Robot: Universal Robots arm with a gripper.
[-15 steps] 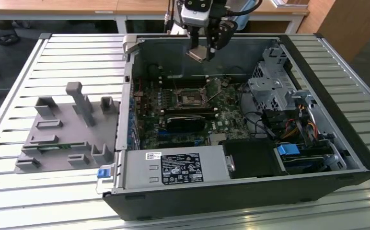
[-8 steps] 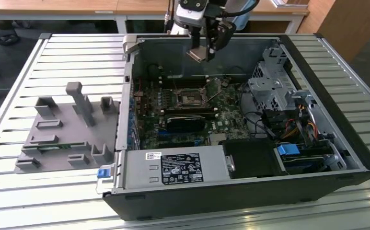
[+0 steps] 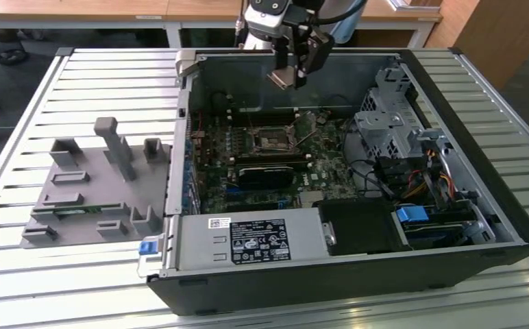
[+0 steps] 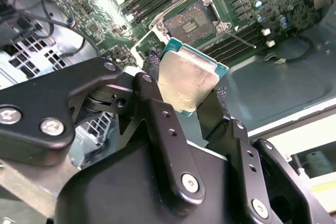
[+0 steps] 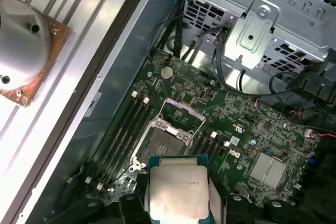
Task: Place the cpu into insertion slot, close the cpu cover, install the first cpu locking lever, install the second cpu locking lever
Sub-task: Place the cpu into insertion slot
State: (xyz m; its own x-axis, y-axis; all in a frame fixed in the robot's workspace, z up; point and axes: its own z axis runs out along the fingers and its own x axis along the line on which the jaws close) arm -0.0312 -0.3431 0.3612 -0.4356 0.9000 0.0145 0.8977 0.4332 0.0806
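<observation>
The gripper (image 3: 289,72) clamped the cpu (image 3: 280,78) above the open computer case (image 3: 338,291) on the slatted metal bench (image 3: 64,281); wooden desks (image 3: 109,8) stood beyond.

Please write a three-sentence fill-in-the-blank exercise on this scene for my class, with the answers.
The tool is ____ on the cpu.
The cpu hangs ____ the insertion slot, not in it.
The insertion slot is ____: no chip sits in it.
Missing words: shut, above, empty.
</observation>
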